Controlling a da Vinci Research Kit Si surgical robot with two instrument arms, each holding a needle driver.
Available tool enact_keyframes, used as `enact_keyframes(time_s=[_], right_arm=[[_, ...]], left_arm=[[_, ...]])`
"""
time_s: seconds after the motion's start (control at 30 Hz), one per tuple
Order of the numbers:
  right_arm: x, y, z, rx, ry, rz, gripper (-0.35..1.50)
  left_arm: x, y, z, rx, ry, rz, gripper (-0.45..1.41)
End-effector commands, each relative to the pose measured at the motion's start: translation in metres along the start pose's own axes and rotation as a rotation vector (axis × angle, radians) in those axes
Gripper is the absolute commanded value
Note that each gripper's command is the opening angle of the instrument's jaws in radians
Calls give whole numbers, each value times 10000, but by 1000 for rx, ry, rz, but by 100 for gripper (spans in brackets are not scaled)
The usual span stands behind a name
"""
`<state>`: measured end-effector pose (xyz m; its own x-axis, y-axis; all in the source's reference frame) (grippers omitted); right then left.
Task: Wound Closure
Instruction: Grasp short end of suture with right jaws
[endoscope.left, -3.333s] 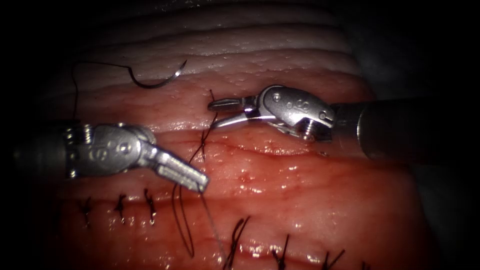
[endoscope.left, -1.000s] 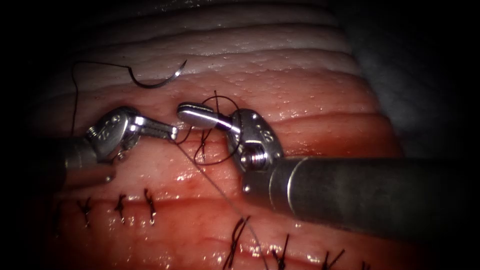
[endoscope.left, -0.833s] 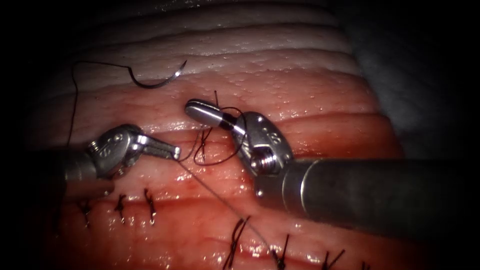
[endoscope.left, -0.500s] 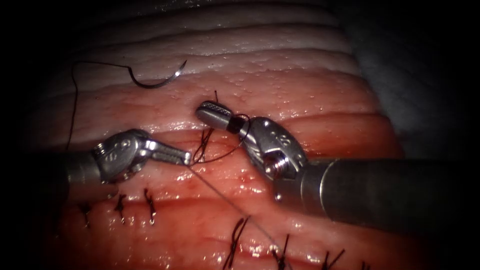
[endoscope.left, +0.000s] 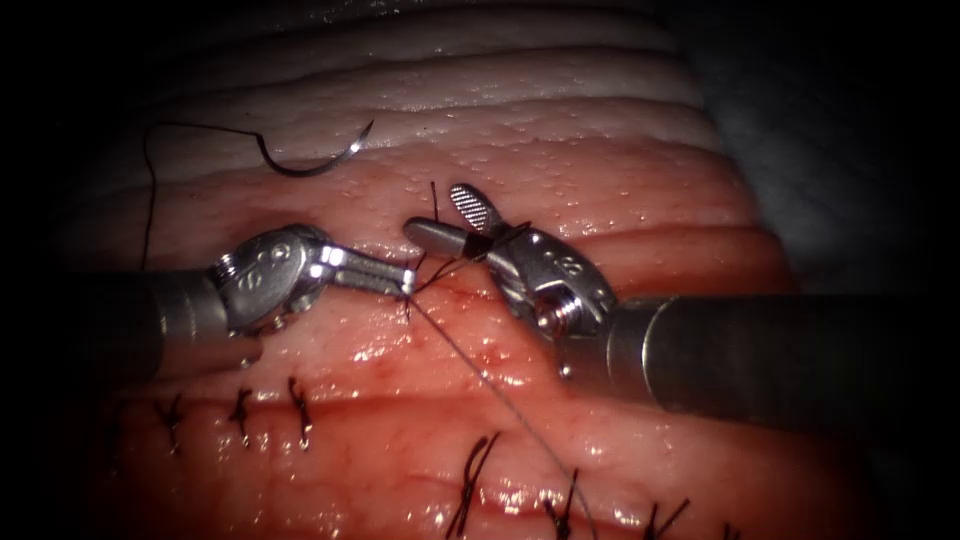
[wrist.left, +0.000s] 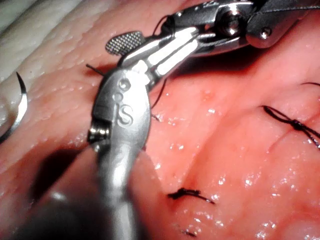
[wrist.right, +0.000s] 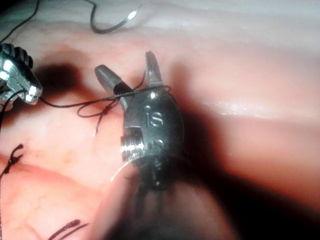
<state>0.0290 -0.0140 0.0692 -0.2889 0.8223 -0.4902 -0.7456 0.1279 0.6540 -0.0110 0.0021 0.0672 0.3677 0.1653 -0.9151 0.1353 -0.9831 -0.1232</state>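
My left tool (endoscope.left: 404, 281) is shut on the thread (endoscope.left: 480, 372) right at the stitch in the cut. My right tool (endoscope.left: 440, 217) stands open just above it. A loop of thread (endoscope.left: 492, 243) is wound round the base of its jaws, and a short thread tail (endoscope.left: 432, 196) stands between them. Neither tool holds the curved needle (endoscope.left: 310, 163), which lies free on the pale tissue (endoscope.left: 560, 120) at the upper left. The left wrist view has my left tool (wrist.left: 175, 47) under the right tool's ridged pad (wrist.left: 122, 42). My right tool (wrist.right: 129, 71) spreads with the loop (wrist.right: 142, 92) across it.
Finished stitches sit in a row below, such as one knot (endoscope.left: 299, 410) on the left and another (endoscope.left: 472, 480) lower down. Red fluid glistens on the tissue around the cut (endoscope.left: 480, 350). The right tool's thick shaft (endoscope.left: 760, 360) crosses the right side.
The right tool's jaws have opened and it has drawn a little to the right. The left tool has carried its thread rightward to the stitch, and the loop has drawn snug round the right jaws.
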Motion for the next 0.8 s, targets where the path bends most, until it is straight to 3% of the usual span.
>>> enact_keyframes(time_s=[0.03, 0.53, 0.6, 0.67, 0.77, 0.8], right_arm=[[-6, 1, 13, 1, -16, 29, 89], [-25, 3, 47, 26, -103, 78, 79], [-25, 2, 47, 26, -103, 80, 71], [-25, 1, 47, 25, -104, 81, 47], [-24, 0, 46, 25, -105, 83, -35], [-23, -1, 46, 24, -99, 85, -35]], left_arm=[[-7, -3, 2, -2, -3, 1, -45], [-15, -2, -2, -5, -15, -12, -45], [-14, -1, -3, -4, -17, -12, -45], [-14, -1, -4, -5, -16, -12, -45], [-13, -1, -5, -2, -19, -13, -45], [-13, -1, -6, -3, -19, -13, -45]])
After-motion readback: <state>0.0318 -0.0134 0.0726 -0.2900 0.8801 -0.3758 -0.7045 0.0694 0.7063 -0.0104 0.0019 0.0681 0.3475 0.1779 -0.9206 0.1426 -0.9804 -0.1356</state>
